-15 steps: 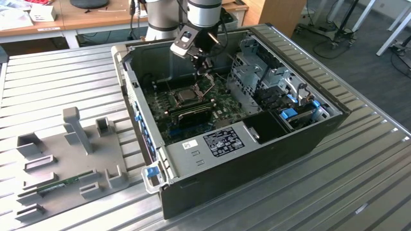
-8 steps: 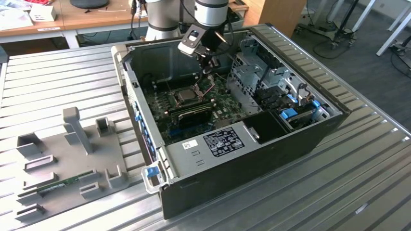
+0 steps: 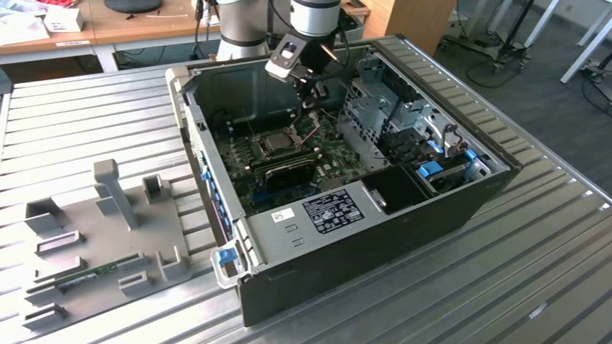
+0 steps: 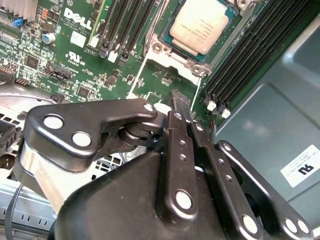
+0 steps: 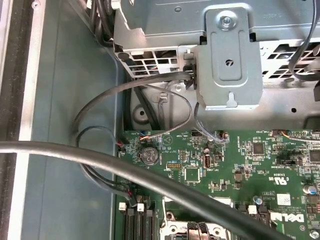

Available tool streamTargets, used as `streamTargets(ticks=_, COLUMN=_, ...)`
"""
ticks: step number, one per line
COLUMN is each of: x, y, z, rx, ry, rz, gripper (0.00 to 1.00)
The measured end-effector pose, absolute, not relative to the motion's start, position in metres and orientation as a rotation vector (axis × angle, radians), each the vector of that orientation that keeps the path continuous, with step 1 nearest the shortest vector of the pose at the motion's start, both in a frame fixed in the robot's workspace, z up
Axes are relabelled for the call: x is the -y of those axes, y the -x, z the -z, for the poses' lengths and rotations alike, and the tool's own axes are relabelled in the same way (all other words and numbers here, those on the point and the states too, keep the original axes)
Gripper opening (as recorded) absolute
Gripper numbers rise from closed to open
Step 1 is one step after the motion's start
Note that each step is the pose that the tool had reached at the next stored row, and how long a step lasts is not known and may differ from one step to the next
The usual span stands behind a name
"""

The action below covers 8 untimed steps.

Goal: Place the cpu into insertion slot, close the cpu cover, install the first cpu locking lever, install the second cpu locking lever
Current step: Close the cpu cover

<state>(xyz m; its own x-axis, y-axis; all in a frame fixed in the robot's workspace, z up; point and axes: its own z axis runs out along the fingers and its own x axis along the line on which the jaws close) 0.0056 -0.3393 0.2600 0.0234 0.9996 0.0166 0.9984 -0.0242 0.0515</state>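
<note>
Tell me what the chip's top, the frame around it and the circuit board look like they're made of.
The chip has a top that looks like metal, dull silver-bronze with a soft, even sheen. The frame around it seems to be stamped sheet steel, going by its bright silvery, reflective edges. The board looks like green-coated laminate, fairly matte, carrying soldered parts.

Ribbed, silvery metal worktop (image 3: 86, 107) across most of the exterior view, with soft, even glare along the ridges. Beyond its far edge, on the exterior view's left, a light wooden desk (image 3: 143, 29) with pale framing below, carrying a small white box (image 3: 62, 18) and a dark round base (image 3: 134, 6). Further toward the exterior view's right, a tall wooden panel (image 3: 411, 21). Past that, dull grey floor (image 3: 545, 86), the feet of a wheeled stand (image 3: 478, 46) and slanting white legs (image 3: 587, 46) near the edge.
</note>
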Motion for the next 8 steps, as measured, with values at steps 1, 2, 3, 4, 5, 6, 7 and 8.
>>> streamTargets(ticks=1, x=0.339, y=-0.006, z=-0.260, rx=-2.177, ry=-2.229, rz=-0.075, gripper=0.11)
streamTargets(ticks=2, x=0.339, y=-0.006, z=-0.260, rx=-2.177, ry=-2.229, rz=-0.075, gripper=0.11)
streamTargets(ticks=3, x=0.339, y=-0.007, z=-0.260, rx=-2.177, ry=-2.229, rz=-0.075, gripper=0.11)
streamTargets(ticks=4, x=0.339, y=-0.008, z=-0.260, rx=-2.177, ry=-2.229, rz=-0.075, gripper=0.11)
streamTargets(ticks=5, x=0.339, y=-0.010, z=-0.260, rx=-2.177, ry=-2.229, rz=-0.074, gripper=0.11)
streamTargets(ticks=6, x=0.339, y=-0.012, z=-0.260, rx=-2.176, ry=-2.229, rz=-0.074, gripper=0.11)
streamTargets(ticks=7, x=0.339, y=-0.014, z=-0.260, rx=-2.176, ry=-2.229, rz=-0.074, gripper=0.11)
streamTargets(ticks=8, x=0.339, y=-0.016, z=-0.260, rx=-2.177, ry=-2.229, rz=-0.074, gripper=0.11)
